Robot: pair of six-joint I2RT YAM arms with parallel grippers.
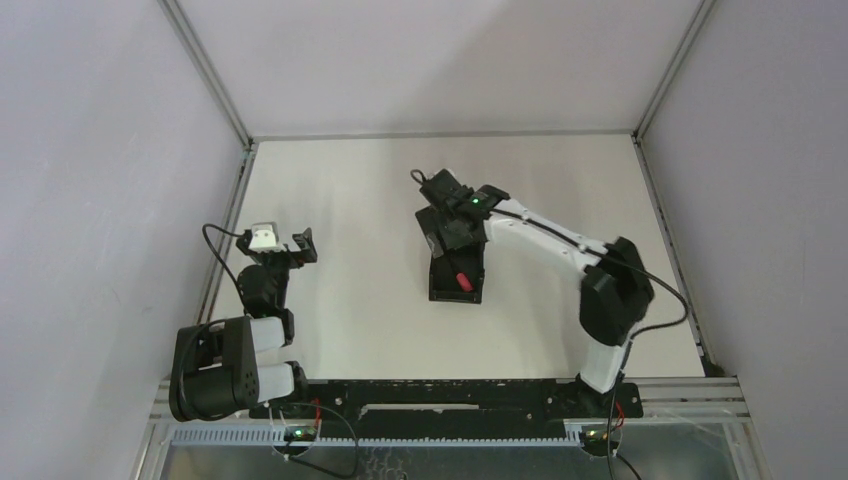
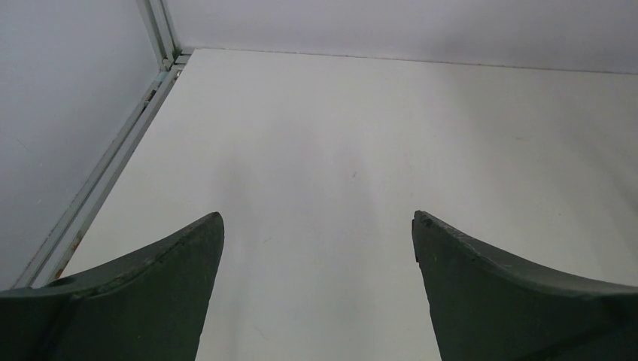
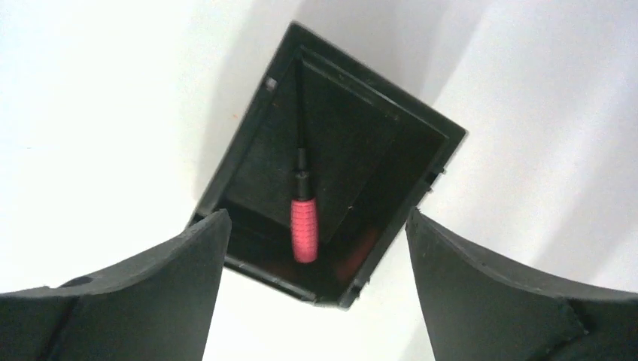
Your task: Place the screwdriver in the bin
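You are looking at a robotics lab cell: white table (image 1: 350, 330), blank walls (image 1: 100, 150), aluminium frame (image 1: 207, 70), bolted robot arms (image 1: 545, 235).

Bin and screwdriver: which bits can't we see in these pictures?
Top view: the right gripper covers half the bin; only a red speck of the screwdriver shows.
Right wrist view: the shaft tip blends into the dark bin; a finger hides one near corner.
Left wrist view: shows neither.

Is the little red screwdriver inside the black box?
Inside: the red-handled screwdriver lies between the walls of the black rectangular plastic bin.
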